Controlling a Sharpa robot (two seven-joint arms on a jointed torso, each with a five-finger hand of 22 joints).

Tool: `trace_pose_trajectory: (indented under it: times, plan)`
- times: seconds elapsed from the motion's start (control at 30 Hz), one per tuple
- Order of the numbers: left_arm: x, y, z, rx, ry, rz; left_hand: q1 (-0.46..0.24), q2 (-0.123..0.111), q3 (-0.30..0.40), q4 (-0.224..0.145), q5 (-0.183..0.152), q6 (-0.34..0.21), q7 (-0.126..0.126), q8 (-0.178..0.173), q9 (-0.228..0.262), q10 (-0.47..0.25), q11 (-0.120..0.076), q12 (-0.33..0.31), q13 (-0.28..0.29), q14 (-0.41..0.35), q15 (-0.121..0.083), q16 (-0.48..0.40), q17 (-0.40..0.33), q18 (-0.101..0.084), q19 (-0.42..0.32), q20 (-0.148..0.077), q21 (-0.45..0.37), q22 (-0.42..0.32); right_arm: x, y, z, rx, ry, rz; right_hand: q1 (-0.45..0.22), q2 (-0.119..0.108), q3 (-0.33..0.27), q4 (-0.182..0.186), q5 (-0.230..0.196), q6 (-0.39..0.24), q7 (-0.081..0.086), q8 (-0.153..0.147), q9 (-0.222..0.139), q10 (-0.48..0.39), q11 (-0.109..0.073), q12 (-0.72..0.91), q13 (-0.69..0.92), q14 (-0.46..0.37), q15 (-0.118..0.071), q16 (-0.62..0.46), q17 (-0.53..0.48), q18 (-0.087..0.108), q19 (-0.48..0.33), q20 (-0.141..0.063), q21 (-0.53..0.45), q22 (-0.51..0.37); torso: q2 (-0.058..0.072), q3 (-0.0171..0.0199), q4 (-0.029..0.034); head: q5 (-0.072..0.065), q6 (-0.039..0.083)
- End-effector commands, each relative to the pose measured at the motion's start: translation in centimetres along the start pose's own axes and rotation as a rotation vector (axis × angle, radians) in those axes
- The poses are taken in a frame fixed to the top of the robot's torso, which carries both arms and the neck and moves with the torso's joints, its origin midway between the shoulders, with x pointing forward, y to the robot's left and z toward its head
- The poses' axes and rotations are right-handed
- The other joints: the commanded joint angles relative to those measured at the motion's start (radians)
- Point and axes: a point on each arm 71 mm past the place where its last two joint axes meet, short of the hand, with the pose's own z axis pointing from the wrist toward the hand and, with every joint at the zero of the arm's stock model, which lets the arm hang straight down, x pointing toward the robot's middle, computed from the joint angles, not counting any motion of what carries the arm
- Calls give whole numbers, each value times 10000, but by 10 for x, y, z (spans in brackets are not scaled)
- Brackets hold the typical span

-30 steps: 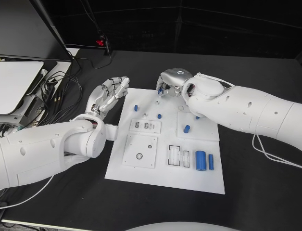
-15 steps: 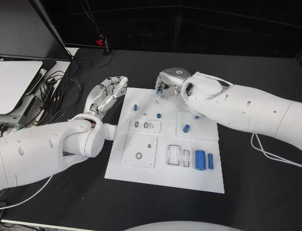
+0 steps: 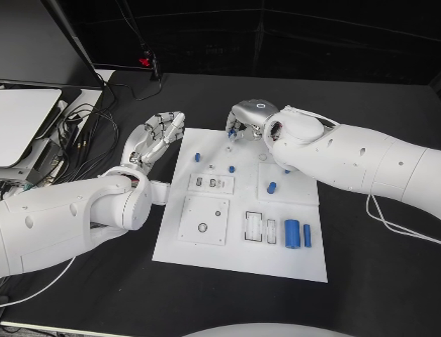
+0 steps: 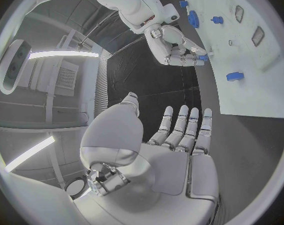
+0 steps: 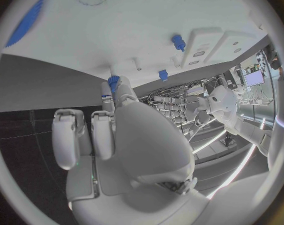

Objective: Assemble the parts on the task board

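Observation:
The white task board point(image 3: 246, 249) lies mid-table. My right hand point(image 3: 247, 121) hovers over its far edge and pinches a small blue part point(image 5: 113, 81) at its fingertips; the left wrist view shows that part point(image 4: 203, 58) too. My left hand point(image 3: 155, 140) is open, fingers straight, just off the board's far left corner, holding nothing. Small blue pegs stand on the board at the far left point(image 3: 197, 157), in the middle point(image 3: 232, 168) and further right point(image 3: 272, 187). A large blue cylinder point(image 3: 293, 233) and a thin blue rod point(image 3: 307, 235) lie near the board's right edge.
Recessed plates point(image 3: 204, 220) and slots point(image 3: 261, 227) sit in the board's near half. A white laptop-like device point(image 3: 13, 123) and tangled cables point(image 3: 89, 133) crowd the table's left side. A blue gear point(image 5: 26, 22) lies on the board near my right hand.
Both hands have stayed almost still. My right hand keeps its pinch on the small blue part, and the parts on the board have not moved.

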Motion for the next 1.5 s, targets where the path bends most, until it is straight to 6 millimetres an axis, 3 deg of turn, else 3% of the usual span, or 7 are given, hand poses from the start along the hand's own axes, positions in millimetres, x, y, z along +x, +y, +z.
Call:
trace_pose_trajectory:
  times: [0.03,1.5]
  plan:
    - [1,-21,-2,2917,103,-28,51,122,-68,8,63,50,1603,52,-23,48,2,52,-5,-11,36,35,9,91,-29,-2,68,8,0,0,-1,-26,-208,79,-48,-48,13,45,39,72,26,-5,9,29,36,-47,14,537,17,-36,2,-24,319,-1,-50,1478,4,0,10,-9,4]
    - [-1,-20,-3,2823,80,5,114,169,-82,6,101,44,1604,57,-47,40,3,58,-5,-17,38,41,10,84,-38,-1,74,8,6,-6,-6,445,243,242,-122,-85,56,69,37,-37,91,-163,-7,-75,90,-148,9,494,41,-105,-213,-5,274,16,-86,1399,5,-15,75,-105,-8]
